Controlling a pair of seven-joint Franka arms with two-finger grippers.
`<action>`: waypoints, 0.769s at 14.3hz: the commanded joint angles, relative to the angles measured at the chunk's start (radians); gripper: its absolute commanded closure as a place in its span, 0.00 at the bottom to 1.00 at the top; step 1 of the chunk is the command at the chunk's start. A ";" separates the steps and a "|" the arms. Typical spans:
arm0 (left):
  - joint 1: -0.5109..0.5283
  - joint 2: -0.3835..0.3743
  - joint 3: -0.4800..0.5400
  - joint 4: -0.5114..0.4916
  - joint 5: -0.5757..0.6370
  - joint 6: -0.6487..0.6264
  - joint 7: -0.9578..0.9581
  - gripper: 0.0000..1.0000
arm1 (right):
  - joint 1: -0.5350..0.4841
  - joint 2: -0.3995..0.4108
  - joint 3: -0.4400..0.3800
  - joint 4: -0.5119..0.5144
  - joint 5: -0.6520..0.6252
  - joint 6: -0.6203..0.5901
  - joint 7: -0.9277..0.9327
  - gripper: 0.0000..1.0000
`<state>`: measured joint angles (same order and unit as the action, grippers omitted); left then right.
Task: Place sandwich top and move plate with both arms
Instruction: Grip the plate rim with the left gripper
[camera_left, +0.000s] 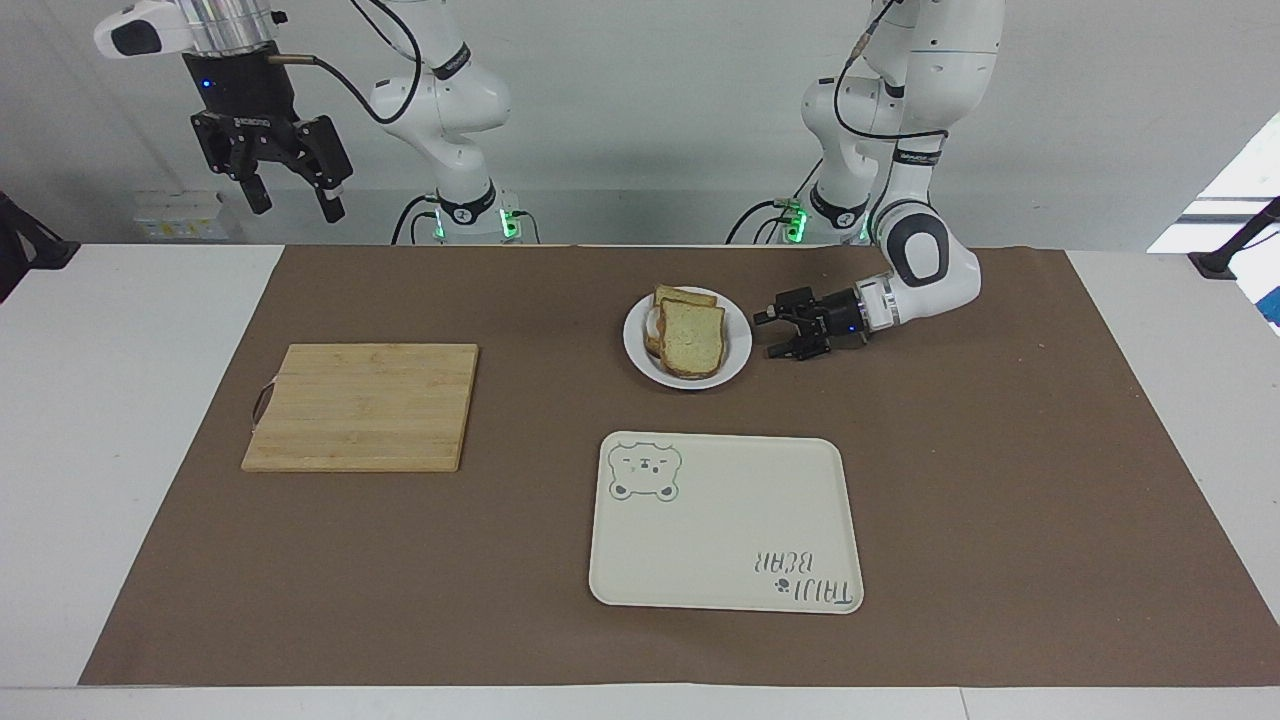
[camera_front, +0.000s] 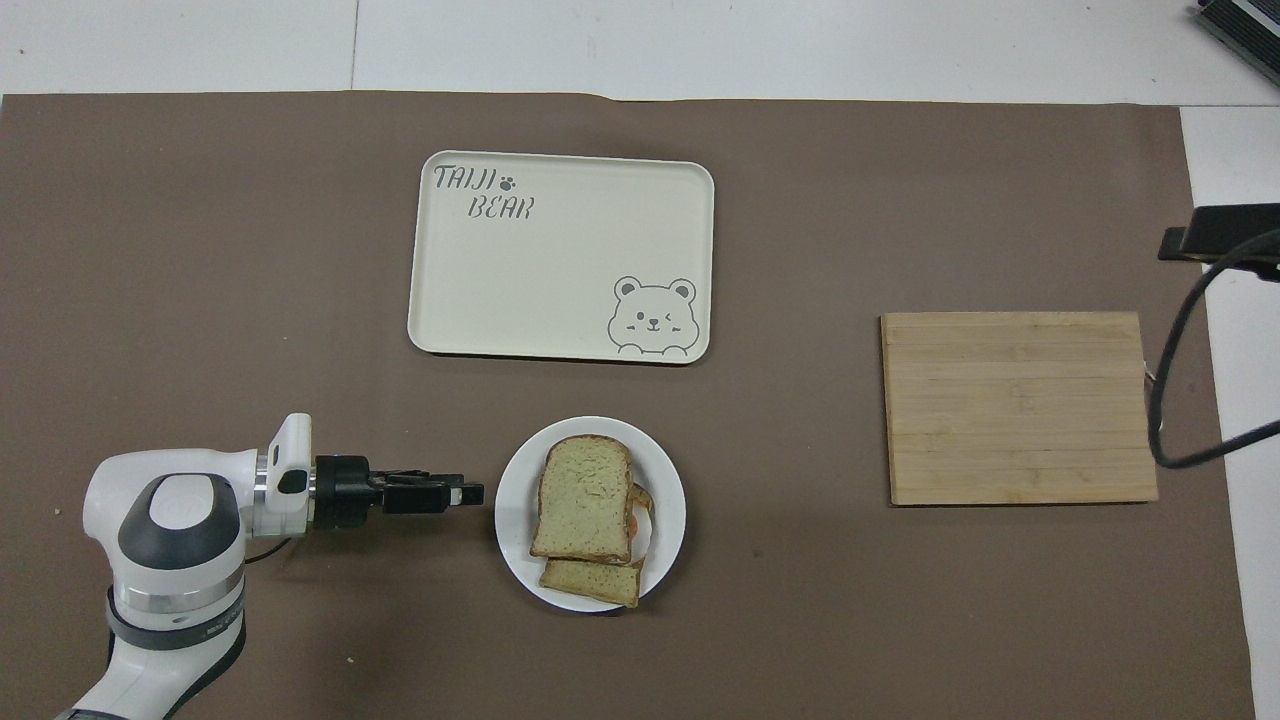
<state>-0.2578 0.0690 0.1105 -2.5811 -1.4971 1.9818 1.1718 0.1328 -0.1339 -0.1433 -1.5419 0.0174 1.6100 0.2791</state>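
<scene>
The sandwich top (camera_left: 692, 338), a pale speckled bread slice with a tan crust, lies on the stack on the small white plate (camera_left: 737, 362). It also shows in the overhead view (camera_front: 585, 498), on the plate (camera_front: 668, 470), with a lower slice (camera_front: 592, 582) sticking out under it. My left gripper (camera_left: 769, 335) is open and empty, low over the mat, just beside the plate's rim toward the left arm's end; it also shows in the overhead view (camera_front: 470, 493). My right gripper (camera_left: 292, 205) is open and empty, raised high at the right arm's end of the table.
A cream rectangular tray with a bear drawing (camera_left: 725, 520) (camera_front: 560, 260) lies farther from the robots than the plate. A wooden cutting board (camera_left: 365, 405) (camera_front: 1020, 408) lies toward the right arm's end. A brown mat covers the table.
</scene>
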 joint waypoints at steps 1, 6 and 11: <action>-0.064 -0.008 0.011 -0.030 -0.087 0.022 0.025 0.14 | -0.005 -0.006 0.004 -0.020 -0.014 -0.041 -0.140 0.00; -0.078 0.012 0.011 -0.054 -0.118 0.022 0.029 0.78 | -0.009 0.036 0.002 -0.040 -0.014 -0.050 -0.281 0.00; -0.118 0.003 0.011 -0.074 -0.118 0.035 0.026 1.00 | -0.009 0.016 0.002 -0.070 -0.013 -0.071 -0.281 0.00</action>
<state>-0.3241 0.0843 0.1092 -2.6243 -1.5884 1.9937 1.1791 0.1333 -0.0881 -0.1444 -1.5772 0.0173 1.5503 0.0286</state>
